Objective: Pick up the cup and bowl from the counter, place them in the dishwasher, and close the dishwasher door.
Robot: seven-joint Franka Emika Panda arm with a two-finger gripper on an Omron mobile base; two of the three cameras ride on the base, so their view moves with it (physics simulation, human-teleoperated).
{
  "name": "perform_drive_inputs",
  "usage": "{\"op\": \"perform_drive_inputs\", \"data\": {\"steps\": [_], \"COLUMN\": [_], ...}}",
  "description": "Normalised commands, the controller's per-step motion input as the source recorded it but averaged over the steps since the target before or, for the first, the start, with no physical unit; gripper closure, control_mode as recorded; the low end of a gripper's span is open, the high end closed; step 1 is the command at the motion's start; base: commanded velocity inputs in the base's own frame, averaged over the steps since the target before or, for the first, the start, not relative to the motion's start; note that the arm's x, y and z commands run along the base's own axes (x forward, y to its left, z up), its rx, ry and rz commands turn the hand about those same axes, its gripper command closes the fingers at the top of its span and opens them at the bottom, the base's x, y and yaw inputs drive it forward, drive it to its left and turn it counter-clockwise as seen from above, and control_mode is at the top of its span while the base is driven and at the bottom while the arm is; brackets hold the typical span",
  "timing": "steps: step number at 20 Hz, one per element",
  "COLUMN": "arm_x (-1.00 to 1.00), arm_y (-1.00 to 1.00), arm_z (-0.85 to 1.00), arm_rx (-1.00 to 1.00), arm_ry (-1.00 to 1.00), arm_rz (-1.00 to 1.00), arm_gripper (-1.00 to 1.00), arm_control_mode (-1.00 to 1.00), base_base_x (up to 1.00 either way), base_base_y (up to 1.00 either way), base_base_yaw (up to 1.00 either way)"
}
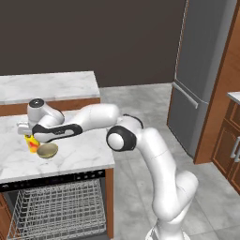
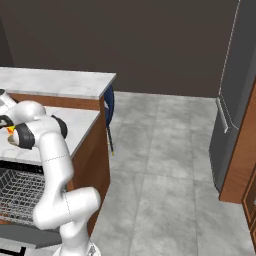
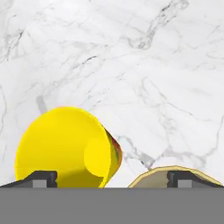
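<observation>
The yellow cup (image 1: 31, 143) stands on the white marble counter (image 1: 79, 150), with the olive-tan bowl (image 1: 47, 150) touching or nearly touching its right side. My gripper (image 1: 24, 127) hangs just above the cup, pointing down. In the hand view the cup (image 3: 65, 144) sits low and left, and the bowl's rim (image 3: 157, 177) shows low and right. The gripper (image 3: 112, 178) is open, its fingertips (image 3: 41, 177) wide apart and holding nothing. Below the counter the dishwasher (image 1: 56, 178) is open, its grey wire rack (image 1: 56, 206) pulled out. The dishwasher door is lowered beneath the rack.
A higher marble slab (image 1: 47, 86) runs behind the counter. A tall grey fridge (image 1: 201, 70) and wood cabinets (image 1: 229, 136) stand to the right across the tiled floor (image 1: 140, 101). A blue chair (image 2: 109, 107) sits by the counter's far end.
</observation>
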Motion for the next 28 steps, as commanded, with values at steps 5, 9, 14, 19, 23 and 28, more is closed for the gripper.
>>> {"op": "perform_drive_inputs", "data": {"steps": [5, 9, 14, 19, 23, 28], "arm_x": [0.22, 0.26, 0.36, 0.3, 0.37, -0.11], "arm_y": [0.0, 0.0, 0.0, 0.04, 0.12, 0.05], "arm_z": [0.0, -0.11, -0.41, -0.46, -0.14, 0.0], "arm_rx": [0.0, 0.0, 0.0, 0.0, 0.0, -0.02], "arm_ry": [0.0, 0.0, 0.01, 0.01, 0.02, 0.0], "arm_rz": [0.0, 0.0, 0.0, 0.0, 0.0, 0.0], "arm_gripper": [-1.0, -1.0, -1.0, -1.0, 1.0, 1.0], "arm_control_mode": [-1.0, -1.0, -1.0, -1.0, -1.0, -1.0], "base_base_x": [0.0, 0.0, 0.0, 0.0, 0.0, 0.0], "base_base_y": [0.0, 0.0, 0.0, 0.0, 0.0, 0.0], "base_base_yaw": [0.0, 0.0, 0.0, 0.0, 0.0, 0.0]}}
